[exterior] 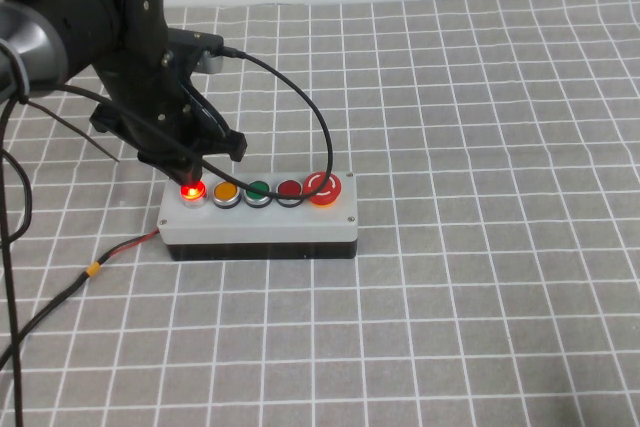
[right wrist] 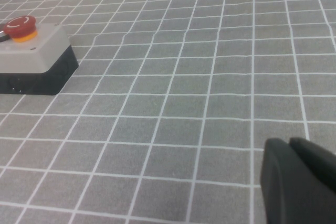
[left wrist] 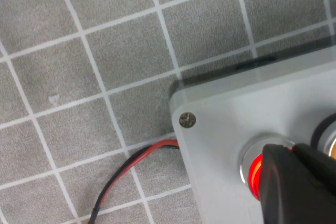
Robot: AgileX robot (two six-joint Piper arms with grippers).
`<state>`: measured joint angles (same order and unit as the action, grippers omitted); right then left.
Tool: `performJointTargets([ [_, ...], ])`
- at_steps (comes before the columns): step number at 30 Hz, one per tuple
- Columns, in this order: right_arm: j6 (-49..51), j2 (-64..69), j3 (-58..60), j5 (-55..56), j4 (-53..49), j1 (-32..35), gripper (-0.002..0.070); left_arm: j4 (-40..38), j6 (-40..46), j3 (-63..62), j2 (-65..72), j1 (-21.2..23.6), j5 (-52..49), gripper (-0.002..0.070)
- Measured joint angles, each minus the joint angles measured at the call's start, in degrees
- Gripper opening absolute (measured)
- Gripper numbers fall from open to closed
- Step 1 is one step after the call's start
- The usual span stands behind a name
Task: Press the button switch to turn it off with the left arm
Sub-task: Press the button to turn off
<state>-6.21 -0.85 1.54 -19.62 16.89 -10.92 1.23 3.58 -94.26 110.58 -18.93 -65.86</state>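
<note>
1. The bulky matte-black left arm [exterior: 95, 37] is reaching down from the far left, its left gripper [exterior: 185, 169] hanging with clenched fingers [left wrist: 294, 182] over the small round bright-red button switch [exterior: 191, 190].
2. That button switch is glowing at the left end of the grey five-button box [exterior: 260, 219]; a red-and-black wire [exterior: 125, 247] is trailing leftward.
3. The orange [exterior: 225, 190], green [exterior: 258, 190], dark red [exterior: 289, 188] and large red mushroom [exterior: 323, 187] buttons are following rightward.
4. The right gripper [right wrist: 299, 182] is hovering over the grey checked cloth [exterior: 480, 147], well right of the box; it is closed, holding nothing.
</note>
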Motion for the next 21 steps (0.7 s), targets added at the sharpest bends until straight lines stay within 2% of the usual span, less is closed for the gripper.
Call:
performJointTargets([
  [21,0.0,0.0,0.0,0.0,0.0,0.0,-0.0016,-0.2,-0.5,-0.8,1.1,0.0,-0.9,-0.0003],
])
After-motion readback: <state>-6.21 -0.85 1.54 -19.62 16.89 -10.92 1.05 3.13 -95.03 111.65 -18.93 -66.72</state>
